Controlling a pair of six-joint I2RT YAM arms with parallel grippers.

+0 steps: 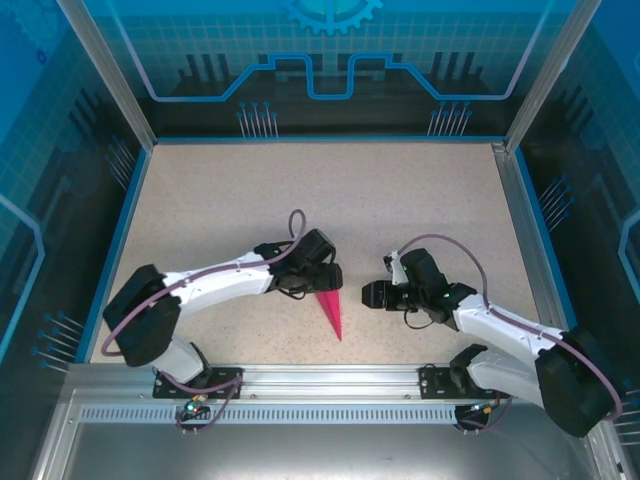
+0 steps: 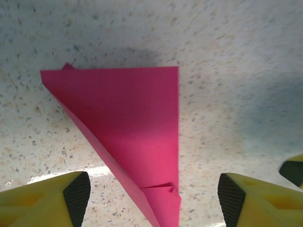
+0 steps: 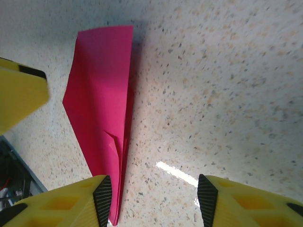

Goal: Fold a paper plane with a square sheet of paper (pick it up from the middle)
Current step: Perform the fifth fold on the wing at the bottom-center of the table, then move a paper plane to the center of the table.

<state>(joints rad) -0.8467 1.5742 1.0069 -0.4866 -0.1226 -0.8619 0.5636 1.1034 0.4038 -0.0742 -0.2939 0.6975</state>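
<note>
From above, the paper plane [image 1: 331, 315] lies flat on the table [image 1: 420, 200], close to the middle of its near edge, with its nose toward that edge. The left gripper [image 1: 328, 280] is at the plane's wide tail and the right gripper [image 1: 368, 294] is just beside it.

In the left wrist view the fingers are spread either side of the plane, pinching nothing.

In the right wrist view the fingers are spread too, and the plane lies alongside one pad.

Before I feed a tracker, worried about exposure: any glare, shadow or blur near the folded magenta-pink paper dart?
Left wrist: soft shadow above the magenta-pink paper dart, glare streak on the speckled tabletop; right wrist: similar streak, far tabletop blurred; top external: even, sharp.
</note>
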